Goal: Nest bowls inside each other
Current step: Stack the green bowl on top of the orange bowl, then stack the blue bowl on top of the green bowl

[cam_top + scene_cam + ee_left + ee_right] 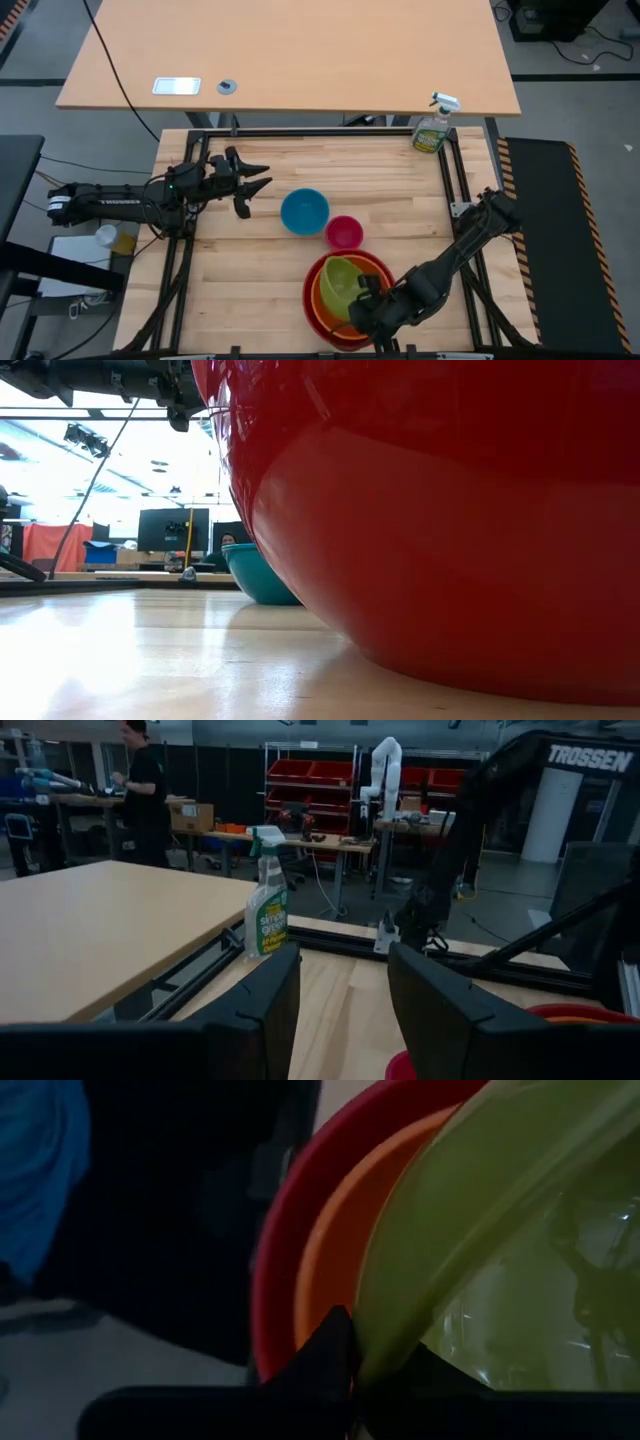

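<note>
The red bowl (312, 290) stands near the table's front edge with the orange bowl (325, 300) nested in it. The olive-green bowl (340, 278) sits tilted inside the orange one, and my right gripper (366, 290) is shut on it. The blue bowl (304, 211) and the small pink bowl (344, 232) stand on the table behind them, close beside each other. My left gripper (258, 185) hovers open, level, left of the blue bowl. In the low view the red bowl (450, 510) fills most of the picture. My right gripper pinches the olive-green bowl's rim (378, 1335) between its two fingers, one on the inner wall and one on the outer. The fingers slant down from the table's near right side. The bowl is tilted, its lower part inside the orange bowl (335, 1270).
A green spray bottle (432, 128) stands at the table's far right corner. Black frame rails run along the table's far edge and sides. Bare wood lies left of the red bowl and in front of the left gripper.
</note>
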